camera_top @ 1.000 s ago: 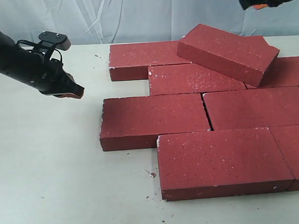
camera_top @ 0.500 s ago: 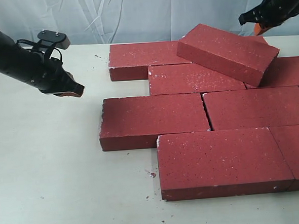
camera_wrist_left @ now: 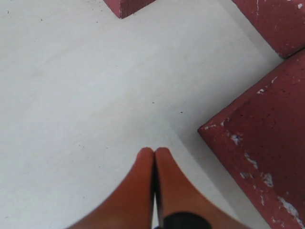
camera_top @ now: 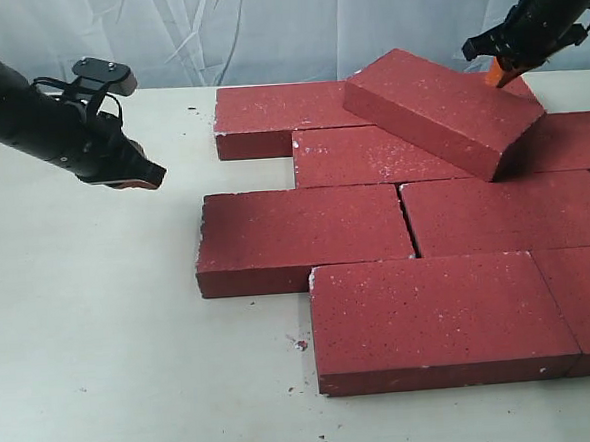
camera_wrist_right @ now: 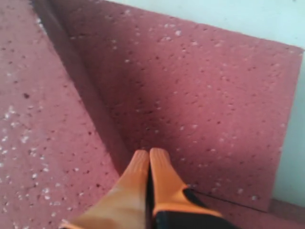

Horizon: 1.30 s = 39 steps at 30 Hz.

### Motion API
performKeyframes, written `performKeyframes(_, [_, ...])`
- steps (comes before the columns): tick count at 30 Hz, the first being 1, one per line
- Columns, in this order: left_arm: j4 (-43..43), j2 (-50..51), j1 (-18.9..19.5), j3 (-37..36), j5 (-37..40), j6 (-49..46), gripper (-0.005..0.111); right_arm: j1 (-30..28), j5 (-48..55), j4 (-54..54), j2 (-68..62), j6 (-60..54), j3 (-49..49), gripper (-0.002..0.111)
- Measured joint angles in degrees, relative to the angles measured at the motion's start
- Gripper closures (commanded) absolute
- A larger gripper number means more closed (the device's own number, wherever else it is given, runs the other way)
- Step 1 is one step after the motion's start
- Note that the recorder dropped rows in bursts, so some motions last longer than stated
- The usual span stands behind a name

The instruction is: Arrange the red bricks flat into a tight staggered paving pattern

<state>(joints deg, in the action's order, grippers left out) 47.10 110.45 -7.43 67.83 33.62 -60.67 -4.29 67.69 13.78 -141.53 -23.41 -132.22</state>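
Observation:
Several red bricks lie flat in staggered rows on the white table point(camera_top: 101, 323). One more red brick point(camera_top: 444, 112) rests level on top of the back rows, turned at an angle to them. My right gripper point(camera_top: 493, 72) is shut and empty, its orange tips at the top brick's far right edge. In the right wrist view the shut gripper point(camera_wrist_right: 149, 153) sits over the step between the top brick point(camera_wrist_right: 28, 119) and the flat brick point(camera_wrist_right: 205, 95) under it. My left gripper point(camera_top: 152, 180) is shut and empty above bare table, left of the bricks; the left wrist view shows it point(camera_wrist_left: 153, 151) near a brick corner point(camera_wrist_left: 267, 148).
A pale wrinkled cloth point(camera_top: 293, 26) hangs behind the table. Small red crumbs point(camera_top: 301, 344) lie on the table beside the front brick point(camera_top: 436, 318). Bare table spreads left of and in front of the bricks.
My right gripper has come down from the upper right to the top brick's far edge. The top brick has shifted slightly left and forward. The left arm has stayed still.

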Motion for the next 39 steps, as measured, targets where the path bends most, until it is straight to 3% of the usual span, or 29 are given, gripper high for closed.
performKeyframes(11, [0.0, 0.0, 0.0, 0.0, -0.15, 0.0, 0.107, 1.64, 1.97, 10.07, 0.0, -5.51, -0.35, 0.109])
performKeyframes(29, [-0.94, 0.0, 0.12, 0.0, -1.94, -0.02, 0.107, 17.54, 1.94, 10.65, 1.89, -12.0, -0.39, 0.109])
performKeyframes(35, [-0.75, -0.71, 3.74, 0.0, -2.52, 0.09, 0.107, 20.59, 2.25, 8.24, 6.25, -13.06, -0.94, 0.109])
performKeyframes(39, [2.69, -0.72, 5.94, 0.0, -5.13, 0.17, 0.107, 19.38, 2.03, 0.21, 13.14, -5.36, -1.19, 0.109])
